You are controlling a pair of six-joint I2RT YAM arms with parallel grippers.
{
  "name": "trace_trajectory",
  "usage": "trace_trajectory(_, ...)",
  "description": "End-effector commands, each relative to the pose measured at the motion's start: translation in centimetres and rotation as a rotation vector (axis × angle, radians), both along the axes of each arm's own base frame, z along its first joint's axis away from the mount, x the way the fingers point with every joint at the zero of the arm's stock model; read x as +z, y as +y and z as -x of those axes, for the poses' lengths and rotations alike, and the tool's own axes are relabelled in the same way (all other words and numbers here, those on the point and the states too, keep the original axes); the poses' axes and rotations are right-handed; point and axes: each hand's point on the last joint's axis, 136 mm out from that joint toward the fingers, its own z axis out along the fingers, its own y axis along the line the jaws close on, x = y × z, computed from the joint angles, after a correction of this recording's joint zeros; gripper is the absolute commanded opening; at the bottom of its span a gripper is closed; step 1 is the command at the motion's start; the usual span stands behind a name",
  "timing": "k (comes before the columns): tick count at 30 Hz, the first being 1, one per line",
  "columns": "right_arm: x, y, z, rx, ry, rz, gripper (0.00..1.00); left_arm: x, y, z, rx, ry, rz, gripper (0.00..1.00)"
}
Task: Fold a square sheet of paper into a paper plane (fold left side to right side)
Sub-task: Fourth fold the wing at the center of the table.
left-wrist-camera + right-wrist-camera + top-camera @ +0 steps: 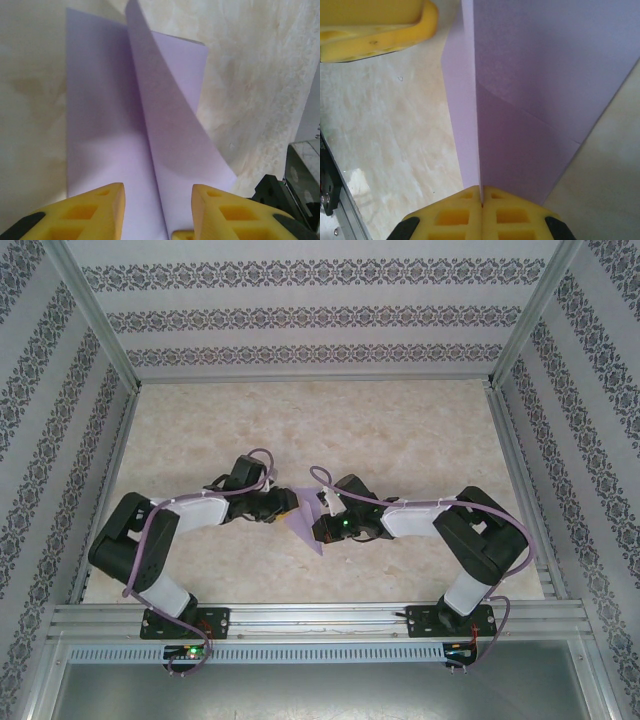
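Marbled table [395, 140] bears lilac paper [530, 100], edge hidden in right gripper [481, 198].

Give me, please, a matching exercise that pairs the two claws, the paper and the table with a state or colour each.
Things:
1. left claw
2. right claw
3. sheet of paper
4. table

States or colours:
A. pale purple, one flap lifted
B. jaws apart over the sheet
C. marbled beige
D. shut on the sheet

Pairs: 1-B, 2-D, 3-A, 4-C
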Motion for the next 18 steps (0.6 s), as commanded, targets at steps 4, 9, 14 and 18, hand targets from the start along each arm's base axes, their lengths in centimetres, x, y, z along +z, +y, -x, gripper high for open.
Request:
trace_trajectory(4, -0.7, -0.3, 0.2, -0.008, 0.022, -0.003, 0.0, 0.8, -1.9, -1.7, -0.008, -0.046, 0.023, 0.39)
trace_trajectory(9, -0.8, -0.3, 0.2, -0.009, 0.025, -0.005, 0.0, -0.1, -2.0, -1.8, -0.003, -0.025, 0.004, 0.39)
trace_trajectory(14, -0.9, -0.2, 0.2, -0.008, 0.029, -0.007, 0.0, -1.2, -1.8, -1.8, 0.0, 0.002, -0.023, 0.39)
trace_trajectory(18, -0.9, -0.2, 0.3, -0.008, 0.033, -0.008, 0.01, -2.0, -1.6, -1.8, 0.006, 0.018, -0.042, 0.39)
